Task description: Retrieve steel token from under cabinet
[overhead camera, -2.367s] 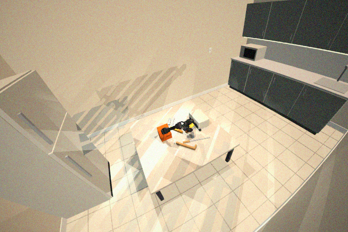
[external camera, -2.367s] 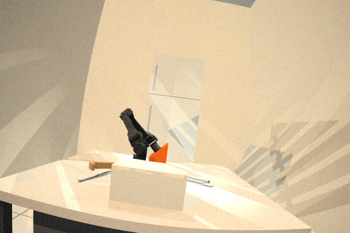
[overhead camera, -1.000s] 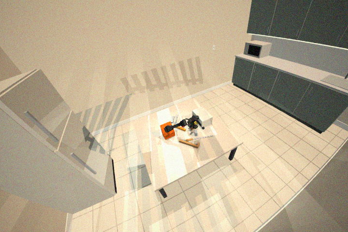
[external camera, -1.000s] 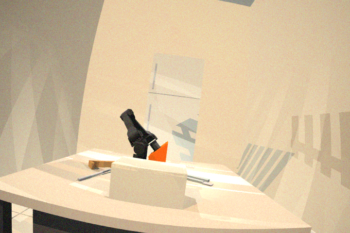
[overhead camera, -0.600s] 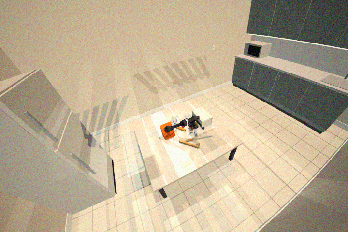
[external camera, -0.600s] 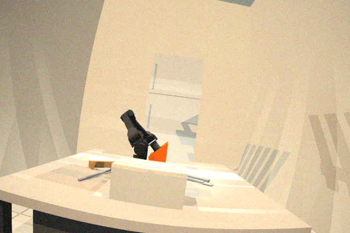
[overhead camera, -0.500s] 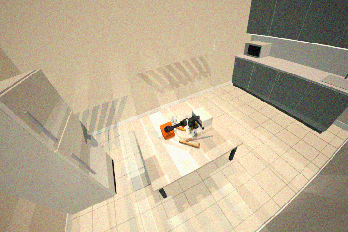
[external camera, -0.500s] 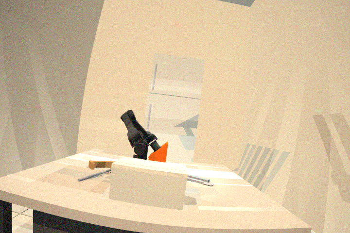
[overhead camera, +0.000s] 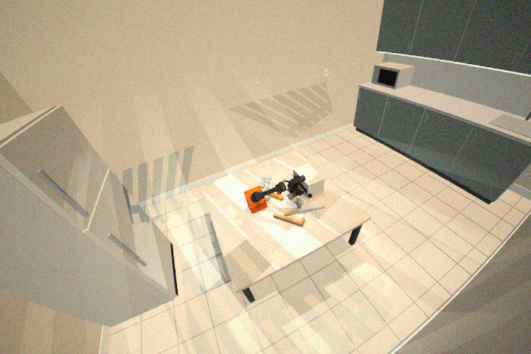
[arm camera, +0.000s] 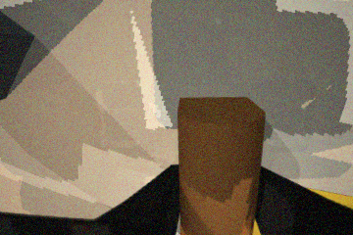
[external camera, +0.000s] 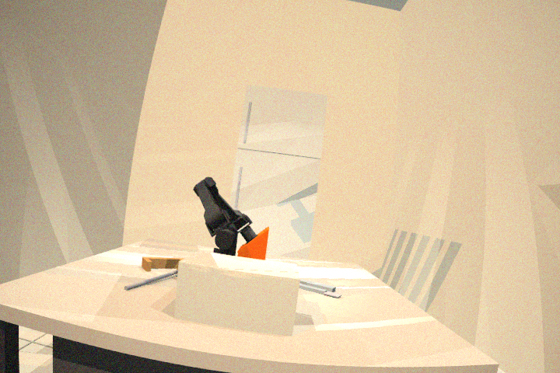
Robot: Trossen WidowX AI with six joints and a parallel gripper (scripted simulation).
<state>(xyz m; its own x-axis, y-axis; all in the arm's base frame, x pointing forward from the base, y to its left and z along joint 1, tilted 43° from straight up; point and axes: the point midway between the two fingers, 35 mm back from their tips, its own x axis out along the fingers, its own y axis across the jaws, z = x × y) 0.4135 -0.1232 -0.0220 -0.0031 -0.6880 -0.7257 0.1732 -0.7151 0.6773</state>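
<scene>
The white cabinet (overhead camera: 316, 186) (external camera: 236, 297) stands near the table's far end from the arm's base. My gripper (overhead camera: 299, 193) (arm camera: 213, 173) is beside the cabinet in the top view, on the arm's side, and is hidden in the exterior view. It is shut on a brown wooden handle (arm camera: 219, 147), which stands up between the black fingers in the wrist view. What the handle's other end touches is hidden. The token, the vent slots and the marked area cannot be made out in the patchy light.
A wooden L-shaped piece (overhead camera: 288, 219) (external camera: 159, 263) and a grey rod (overhead camera: 312, 209) (external camera: 151, 280) lie to one side. Grey strips (external camera: 318, 287) lie on the other side. A short orange-brown piece (overhead camera: 276, 196) lies near the arm's orange base (overhead camera: 255, 200). Shadows cross the table (overhead camera: 337, 212).
</scene>
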